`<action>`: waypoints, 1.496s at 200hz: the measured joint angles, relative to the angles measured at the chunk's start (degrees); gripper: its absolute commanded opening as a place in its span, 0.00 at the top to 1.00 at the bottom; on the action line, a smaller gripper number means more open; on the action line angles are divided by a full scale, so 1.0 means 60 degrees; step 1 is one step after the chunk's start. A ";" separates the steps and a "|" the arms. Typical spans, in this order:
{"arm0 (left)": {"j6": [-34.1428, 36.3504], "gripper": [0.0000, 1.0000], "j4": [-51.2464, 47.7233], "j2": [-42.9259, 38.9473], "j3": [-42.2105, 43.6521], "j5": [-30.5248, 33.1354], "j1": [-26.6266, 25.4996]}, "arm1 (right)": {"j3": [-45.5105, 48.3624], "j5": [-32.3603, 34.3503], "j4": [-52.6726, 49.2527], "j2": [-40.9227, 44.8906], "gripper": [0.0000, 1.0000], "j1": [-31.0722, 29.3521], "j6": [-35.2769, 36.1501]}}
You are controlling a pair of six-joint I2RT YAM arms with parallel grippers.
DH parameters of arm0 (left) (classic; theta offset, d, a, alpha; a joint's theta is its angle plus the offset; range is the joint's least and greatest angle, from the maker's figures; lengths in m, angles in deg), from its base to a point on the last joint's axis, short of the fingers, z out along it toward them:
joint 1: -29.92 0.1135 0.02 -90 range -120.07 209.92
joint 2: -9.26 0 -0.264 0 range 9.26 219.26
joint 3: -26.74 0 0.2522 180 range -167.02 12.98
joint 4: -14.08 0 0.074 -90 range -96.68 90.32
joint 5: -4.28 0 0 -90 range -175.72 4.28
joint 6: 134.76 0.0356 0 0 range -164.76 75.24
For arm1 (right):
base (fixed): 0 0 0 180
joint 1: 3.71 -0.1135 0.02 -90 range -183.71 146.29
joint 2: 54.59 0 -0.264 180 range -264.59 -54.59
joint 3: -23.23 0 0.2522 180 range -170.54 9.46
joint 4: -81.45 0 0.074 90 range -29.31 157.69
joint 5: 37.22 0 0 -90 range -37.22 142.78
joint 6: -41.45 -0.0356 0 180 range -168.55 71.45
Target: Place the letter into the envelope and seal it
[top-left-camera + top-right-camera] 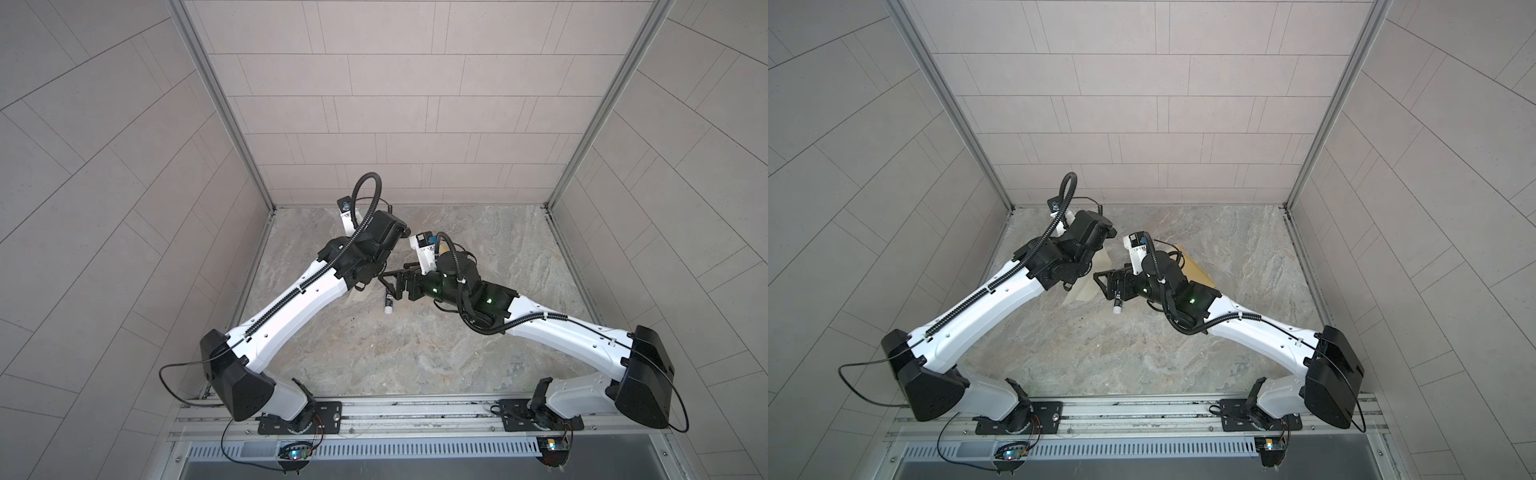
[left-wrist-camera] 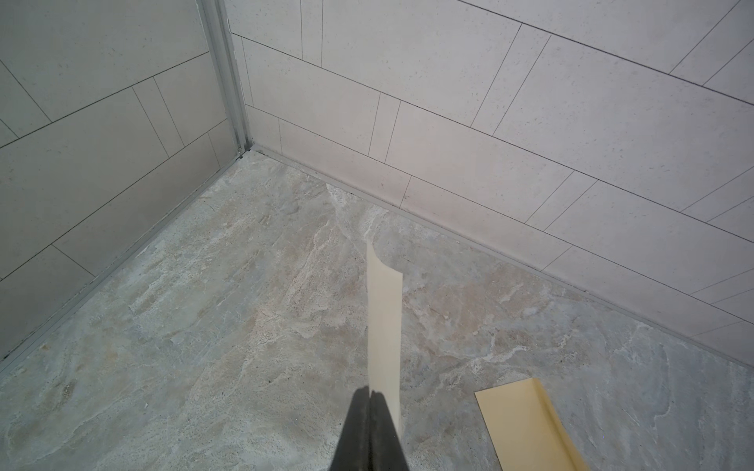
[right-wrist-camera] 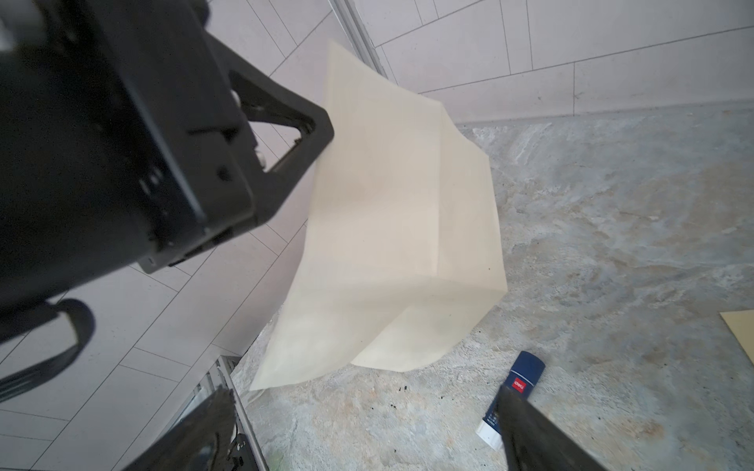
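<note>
Letter clenched in left tool, right tool released beside it, envelope flat on bench to right; insertion and sealing both pending.

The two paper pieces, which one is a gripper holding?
The cream letter, pinched in the left gripper; the yellow-tan envelope lies loose on the table.
</note>
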 measured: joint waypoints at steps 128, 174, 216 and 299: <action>0.4601 1.00 0.5603 -0.3304 0.3486 -0.6124 0.0113 | 0.0820 -0.3741 -0.1013 0.2218 0.01 0.3920 0.3049; 0.6615 1.00 0.6043 -0.3322 0.4102 -0.8768 0.0117 | 0.0193 -0.5916 -0.2109 0.2222 0.01 0.5217 0.4656; 0.7745 1.00 0.6054 -0.3330 0.4521 -1.0069 0.0120 | -0.1118 -0.6991 -0.3585 0.2044 0.10 0.5319 0.6623; 0.8422 1.00 0.6371 -0.3330 0.4623 -1.1752 0.0124 | -0.2073 -0.8149 -0.6076 0.0630 0.42 0.5322 0.8612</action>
